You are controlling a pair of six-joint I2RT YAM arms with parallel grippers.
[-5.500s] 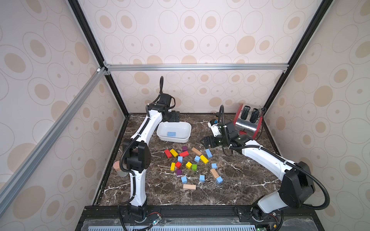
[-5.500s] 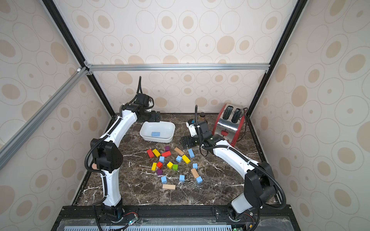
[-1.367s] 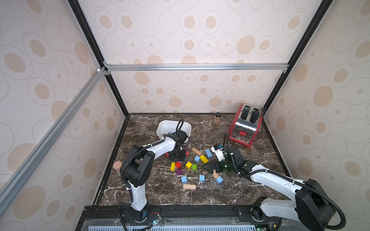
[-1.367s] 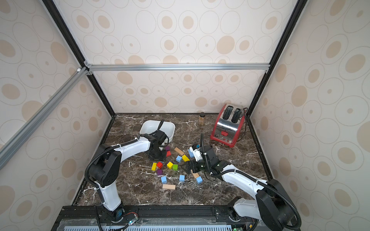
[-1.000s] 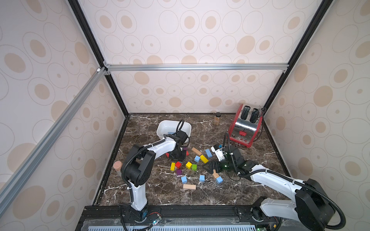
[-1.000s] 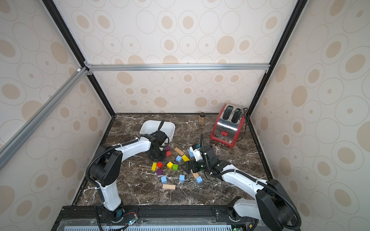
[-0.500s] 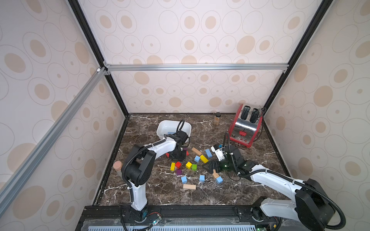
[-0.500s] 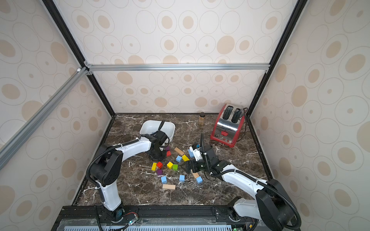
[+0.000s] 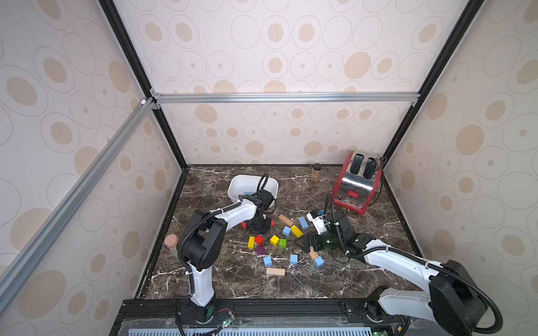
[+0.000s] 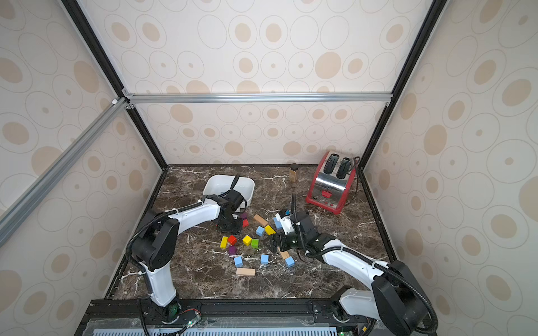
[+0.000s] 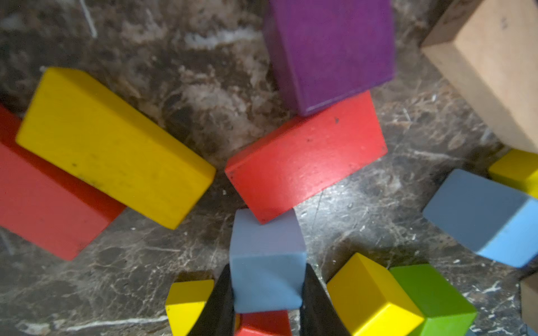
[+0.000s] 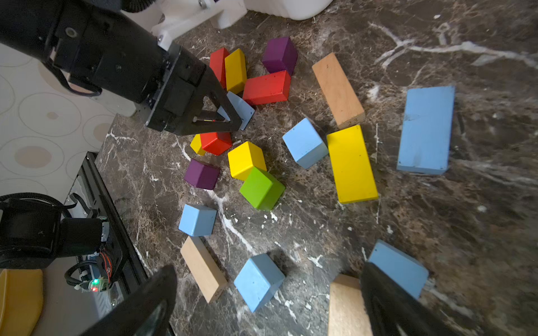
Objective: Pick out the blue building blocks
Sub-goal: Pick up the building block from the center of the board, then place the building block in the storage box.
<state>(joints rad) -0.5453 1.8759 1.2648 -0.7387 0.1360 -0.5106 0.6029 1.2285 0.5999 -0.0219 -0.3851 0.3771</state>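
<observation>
Marble tabletop (image 9: 233, 279) between dotted walls (image 9: 291, 58); left gripper (image 11: 267, 279) clamps a blue cube (image 11: 266, 250), right gripper (image 12: 269, 269) stands apart.

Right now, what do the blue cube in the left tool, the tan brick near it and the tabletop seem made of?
Blue cube: probably wood, matte sky-blue paint, no grain showing. Tan brick: bare unfinished wood; grain and specks visible. Tabletop: dark brown marble look, white veins, slight sheen; stone or laminate, unclear.
</observation>
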